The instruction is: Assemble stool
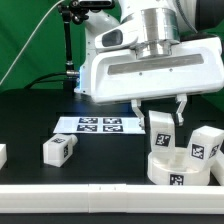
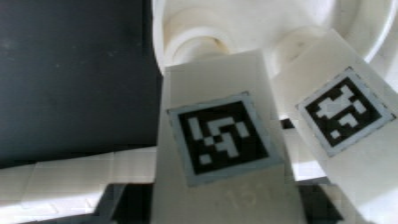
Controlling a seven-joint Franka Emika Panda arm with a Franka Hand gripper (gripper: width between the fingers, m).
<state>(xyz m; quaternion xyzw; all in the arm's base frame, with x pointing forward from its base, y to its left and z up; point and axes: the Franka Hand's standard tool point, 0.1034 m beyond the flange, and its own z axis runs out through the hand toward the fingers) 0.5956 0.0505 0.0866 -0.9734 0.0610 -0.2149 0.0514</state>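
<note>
step: leg-to-seat fitting | gripper (image 1: 160, 114) clamped on chunky white plastic leg (image 1: 160, 131), lower right, over round white plastic seat (image 1: 168, 172) | next, likely: align, press down

We logged the arm (image 1: 155, 25) reaching down from above, wrist (image 1: 150, 70) tilted, over the worktop (image 1: 40, 120) near its front edge, toward the corner on the exterior view's right. The gripper (image 1: 160, 112) pointed down at a slant. Its fingers (image 1: 181, 106) stood on either side of one leg (image 1: 161, 128) and clamped it upright. In the wrist view that leg filled the gap between them.
</note>
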